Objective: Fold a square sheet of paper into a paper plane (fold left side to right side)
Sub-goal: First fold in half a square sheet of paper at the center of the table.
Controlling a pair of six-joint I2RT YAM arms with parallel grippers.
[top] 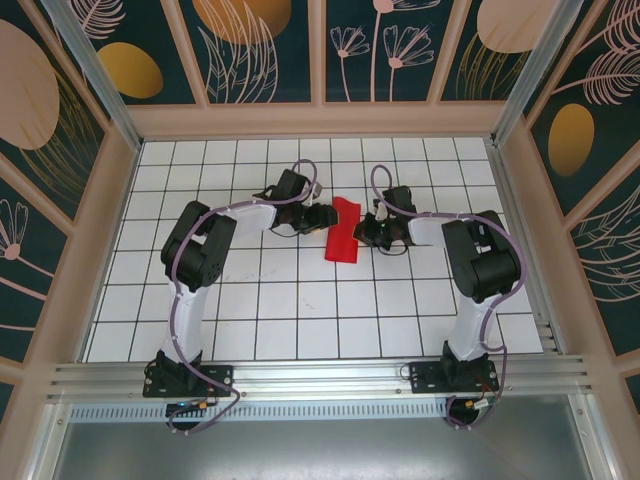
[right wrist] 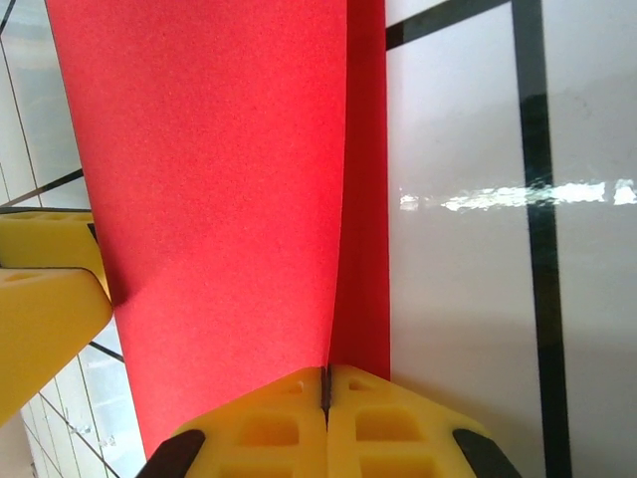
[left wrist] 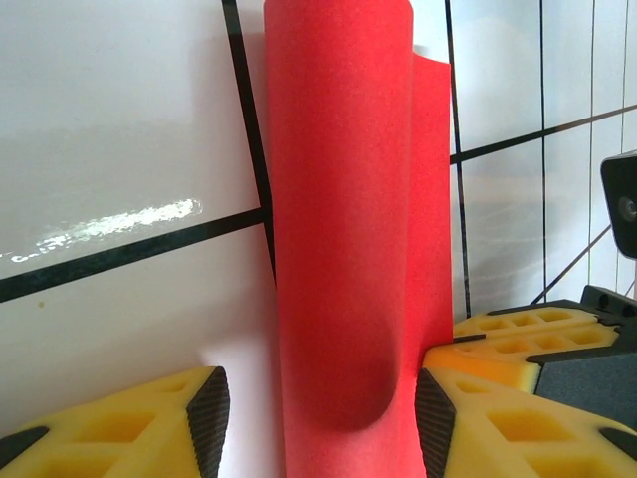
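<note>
The square sheet of paper (top: 343, 231) lies mid-table, bright red and doubled over into a narrow strip with a rounded, uncreased fold. My left gripper (top: 318, 216) is at its left side. In the left wrist view the left gripper (left wrist: 321, 423) is open, and the curled red paper (left wrist: 343, 249) rises between its fingers (left wrist: 209, 418). My right gripper (top: 366, 232) is at the sheet's right side. In the right wrist view the right gripper (right wrist: 325, 393) is shut on the free edge of the paper's upper layer (right wrist: 219, 199), above a lower red layer.
The white grid table (top: 300, 300) is walled in by a wooden frame (top: 320, 120) at the back and sides. The two grippers face each other closely across the paper; the right one's yellow fingers (left wrist: 528, 334) show in the left wrist view.
</note>
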